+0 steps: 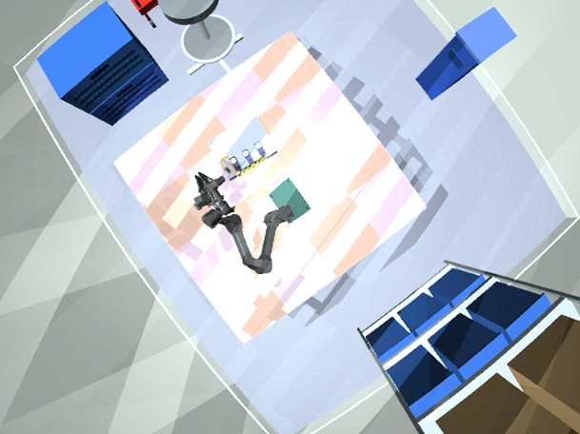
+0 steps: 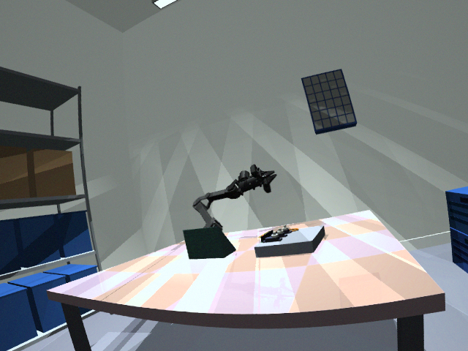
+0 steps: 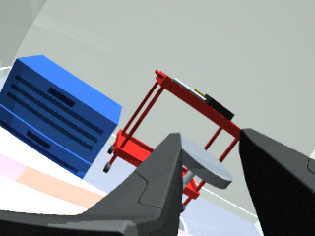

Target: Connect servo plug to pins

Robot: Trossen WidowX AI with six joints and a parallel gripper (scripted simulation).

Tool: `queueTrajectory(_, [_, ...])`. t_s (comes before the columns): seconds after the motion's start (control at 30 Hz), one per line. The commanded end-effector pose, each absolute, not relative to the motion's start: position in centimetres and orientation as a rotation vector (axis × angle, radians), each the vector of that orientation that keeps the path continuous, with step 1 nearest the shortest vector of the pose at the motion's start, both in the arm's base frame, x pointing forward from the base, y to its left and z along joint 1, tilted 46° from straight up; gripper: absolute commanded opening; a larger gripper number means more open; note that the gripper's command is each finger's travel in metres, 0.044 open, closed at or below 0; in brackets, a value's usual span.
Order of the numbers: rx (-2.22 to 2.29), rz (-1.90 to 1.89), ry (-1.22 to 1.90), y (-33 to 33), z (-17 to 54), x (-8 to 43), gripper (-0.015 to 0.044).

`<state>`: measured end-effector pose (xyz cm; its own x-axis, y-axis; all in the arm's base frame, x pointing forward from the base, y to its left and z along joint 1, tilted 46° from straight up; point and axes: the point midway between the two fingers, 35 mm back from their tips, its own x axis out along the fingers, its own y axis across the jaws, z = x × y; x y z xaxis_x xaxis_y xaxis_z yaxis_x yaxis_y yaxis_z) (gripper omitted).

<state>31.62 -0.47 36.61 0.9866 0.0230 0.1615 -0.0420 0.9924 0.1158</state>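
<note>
The holder (image 1: 243, 133) (image 2: 289, 247) is a flat grey block on the table with several small dark servos (image 1: 245, 154) (image 2: 273, 236) along one edge. An orange lead (image 1: 224, 158) (image 2: 294, 229) loops at one end of that row. Yellow marks (image 1: 253, 167) show along the same edge in the top view. The plug, the single pins and the dot are too small to tell. My gripper (image 1: 198, 176) (image 2: 275, 175) (image 3: 210, 141) is raised high above the table, off to the side of the holder. Its fingers stand partly apart with nothing between them.
The arm stands by a green block (image 1: 283, 192) (image 2: 207, 243) on the table (image 2: 246, 319). Past the fingers the wrist view shows a blue cabinet (image 3: 61, 108), a red cart (image 3: 197, 104) and a grey stool (image 3: 207, 164); the holder is out of that view.
</note>
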Motion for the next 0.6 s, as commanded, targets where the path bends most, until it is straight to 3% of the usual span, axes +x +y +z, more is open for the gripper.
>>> queueTrajectory(0.0, [0.042, 0.009, -0.095, -0.2, 34.0, 31.6, 0.0115])
queueTrajectory(0.57, [0.33, 0.064, 0.166, 1.3, 30.1, 34.2, 0.0115])
